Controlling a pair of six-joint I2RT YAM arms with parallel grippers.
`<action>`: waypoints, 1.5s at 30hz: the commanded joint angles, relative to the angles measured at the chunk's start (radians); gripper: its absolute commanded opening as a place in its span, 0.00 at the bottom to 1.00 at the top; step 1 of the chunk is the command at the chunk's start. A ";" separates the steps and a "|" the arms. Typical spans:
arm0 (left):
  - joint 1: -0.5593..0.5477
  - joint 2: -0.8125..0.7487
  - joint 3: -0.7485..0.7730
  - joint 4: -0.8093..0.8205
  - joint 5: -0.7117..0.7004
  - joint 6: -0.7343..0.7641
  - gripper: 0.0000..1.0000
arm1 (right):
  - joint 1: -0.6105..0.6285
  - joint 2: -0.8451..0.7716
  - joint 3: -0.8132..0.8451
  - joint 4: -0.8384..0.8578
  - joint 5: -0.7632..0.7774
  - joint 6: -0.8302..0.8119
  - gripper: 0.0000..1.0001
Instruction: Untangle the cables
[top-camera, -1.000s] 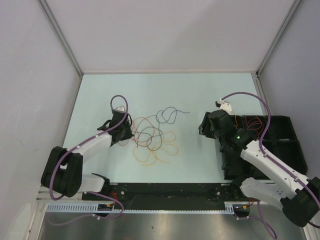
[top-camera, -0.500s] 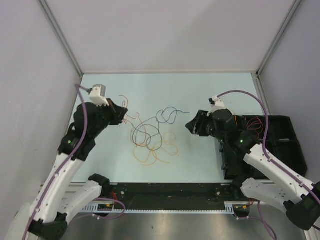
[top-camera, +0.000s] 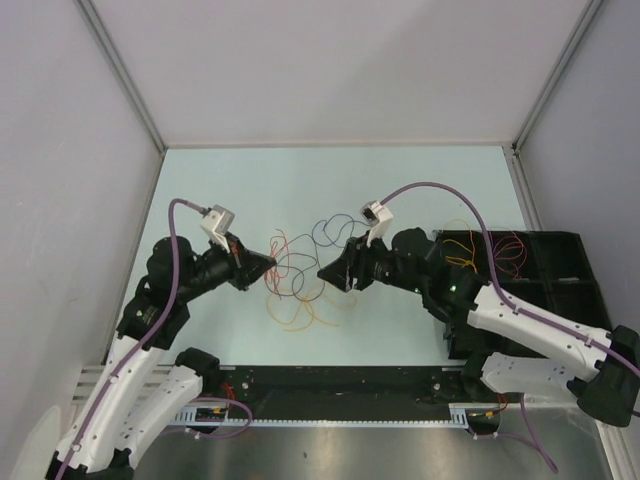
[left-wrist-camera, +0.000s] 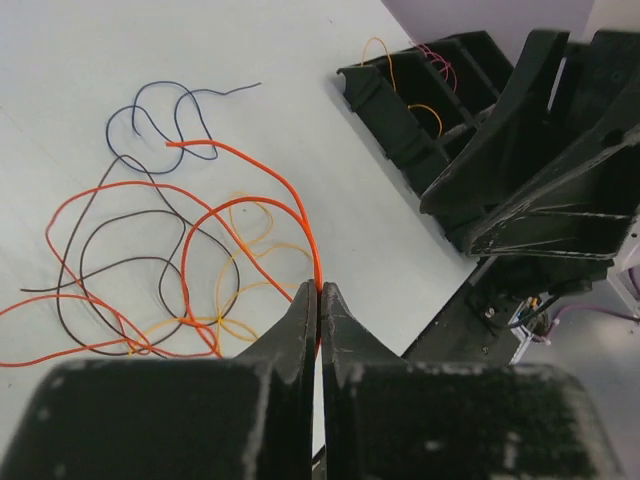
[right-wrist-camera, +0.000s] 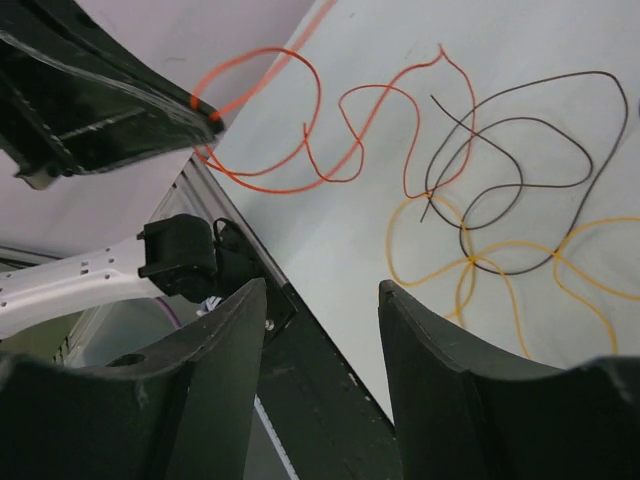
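Left gripper (left-wrist-camera: 318, 296): jaws pinched tight on the red cable (left-wrist-camera: 303, 215), caught a little way along its length, with the strand arcing away from the tips.

Right gripper (right-wrist-camera: 320, 290): jaws half open and nothing between them. It hangs over the right side of the heap, facing the left one.

The cables (top-camera: 300, 283) lie in a loose knot on the table (top-camera: 420, 185) between the two grippers. Red loops cross the yellow strand (right-wrist-camera: 500, 245) and a dark one, and the dark blue strand (left-wrist-camera: 225, 92) curls at the far edge.

Handling, as I judge it: feather-light, limp, and holding their own curl (no stiffness to push against). A thin, smooth jacket is likely to slip from a shallow pinch. Drag on one and its neighbours will probably follow. Best purchase is near a free end or on a clear stretch, away from crossings.

Black bin (top-camera: 575, 300) sits to the right, with a few wires in its far compartments.
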 joint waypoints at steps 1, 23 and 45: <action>-0.004 -0.025 -0.037 0.027 0.070 0.029 0.00 | 0.043 0.032 0.073 0.115 0.049 0.003 0.54; -0.004 -0.024 -0.065 0.028 0.051 0.041 0.00 | 0.129 0.353 0.281 0.174 0.189 0.118 0.50; -0.004 -0.039 -0.068 0.002 0.008 0.036 0.00 | 0.136 0.357 0.287 0.229 0.174 0.142 0.55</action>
